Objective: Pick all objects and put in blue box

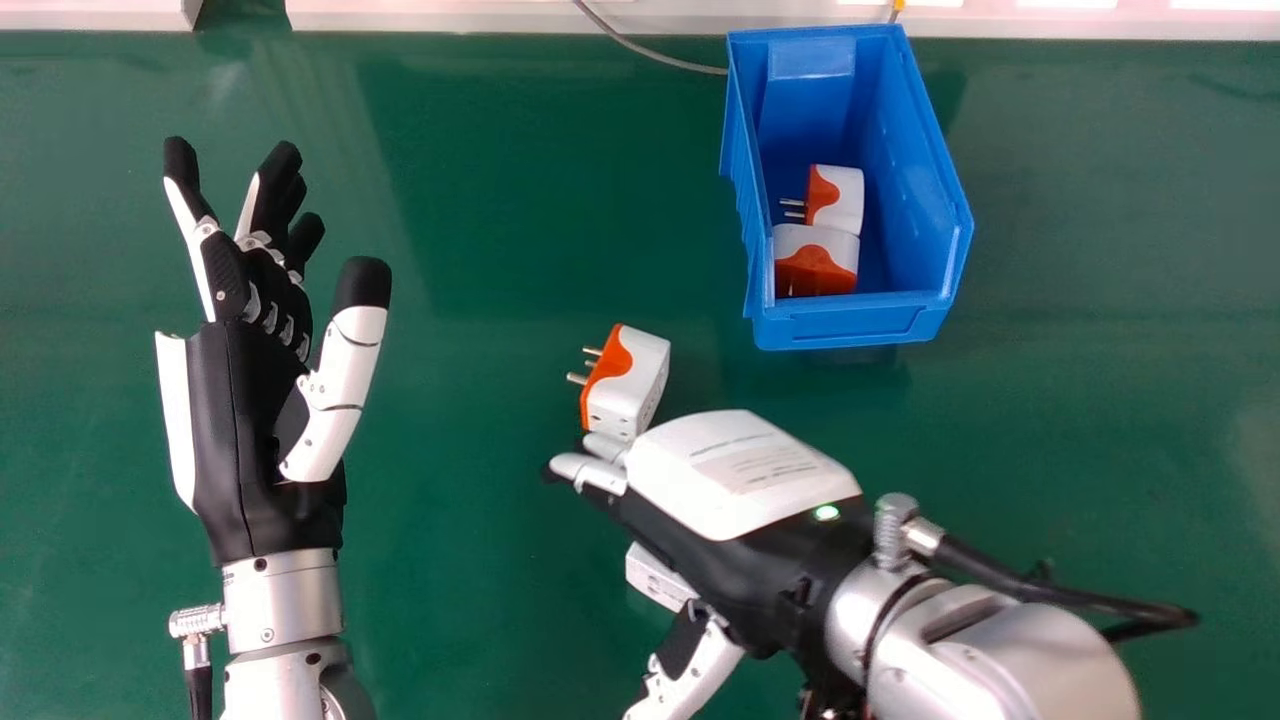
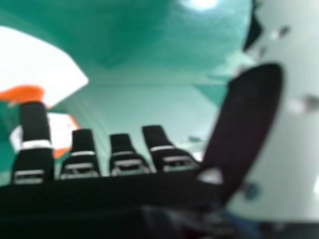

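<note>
Holding nothing, my right fingers [image 1: 576, 466] extend nearly straight. By their tips on the counter [image 1: 480, 250] lies a white-and-orange plug adapter [image 1: 634, 388]: probably light, stiff and smooth, so I'd pinch its casing, avoiding the prongs [image 1: 577, 379]. A white block [image 1: 656, 578] peeks from beneath that hand. Farther off, the blue box [image 1: 850, 327] contains two adapters [image 1: 847, 200]; my left hand [image 1: 240, 430] idles, relaxed.

The black and white right hand [image 1: 735, 480] partly hides a white plastic block [image 1: 655, 577]. The head view's top edge cuts off a thin grey cable [image 1: 650, 53].
</note>
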`<state>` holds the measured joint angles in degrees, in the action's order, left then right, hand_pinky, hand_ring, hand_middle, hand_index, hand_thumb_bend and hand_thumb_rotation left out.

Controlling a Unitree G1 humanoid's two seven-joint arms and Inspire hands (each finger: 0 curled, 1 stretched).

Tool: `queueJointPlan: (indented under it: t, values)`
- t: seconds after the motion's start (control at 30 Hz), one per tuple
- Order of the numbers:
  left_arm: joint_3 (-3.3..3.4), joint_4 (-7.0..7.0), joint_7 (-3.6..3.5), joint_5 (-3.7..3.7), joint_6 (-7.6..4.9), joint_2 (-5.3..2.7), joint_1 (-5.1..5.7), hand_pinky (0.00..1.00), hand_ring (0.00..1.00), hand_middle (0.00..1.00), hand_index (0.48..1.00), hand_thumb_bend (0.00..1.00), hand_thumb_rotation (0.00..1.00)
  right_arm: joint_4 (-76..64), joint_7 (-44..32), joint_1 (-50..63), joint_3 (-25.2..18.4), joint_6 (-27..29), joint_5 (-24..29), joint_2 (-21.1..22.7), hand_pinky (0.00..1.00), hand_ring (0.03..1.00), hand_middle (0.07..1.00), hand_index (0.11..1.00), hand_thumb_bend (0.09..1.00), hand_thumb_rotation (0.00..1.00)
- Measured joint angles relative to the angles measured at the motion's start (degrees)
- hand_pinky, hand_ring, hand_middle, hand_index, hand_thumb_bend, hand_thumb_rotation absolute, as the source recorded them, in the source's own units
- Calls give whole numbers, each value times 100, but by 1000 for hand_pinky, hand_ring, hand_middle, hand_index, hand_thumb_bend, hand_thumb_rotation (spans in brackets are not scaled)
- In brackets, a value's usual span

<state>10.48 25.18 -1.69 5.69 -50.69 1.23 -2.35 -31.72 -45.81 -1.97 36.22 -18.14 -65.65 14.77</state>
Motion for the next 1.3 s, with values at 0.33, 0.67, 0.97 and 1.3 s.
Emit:
queueJointPlan:
  t: [0.33, 0.67, 0.97, 1.3]
  values:
    - [4, -62, -6, -6, 1, 0, 102, 931, 945, 931, 912, 678, 589, 855, 409, -323, -91, 267, -434, 13, 556, 850, 894, 787, 838, 44]
    - [3, -111, -24, -13, 5, 0, 105, 922, 940, 927, 914, 673, 579, 1248, 575, -300, -73, 450, -466, 76, 405, 604, 731, 699, 678, 0]
    - [1, -139, -21, -10, 12, -1, 116, 921, 938, 927, 909, 679, 583, 1298, 1221, -141, -406, 491, 98, -27, 283, 388, 514, 562, 515, 0]
    - [1, -139, -5, -18, 13, -2, 117, 930, 942, 928, 909, 671, 580, 1304, 1668, -113, -501, 831, 644, 23, 377, 412, 520, 506, 511, 0]
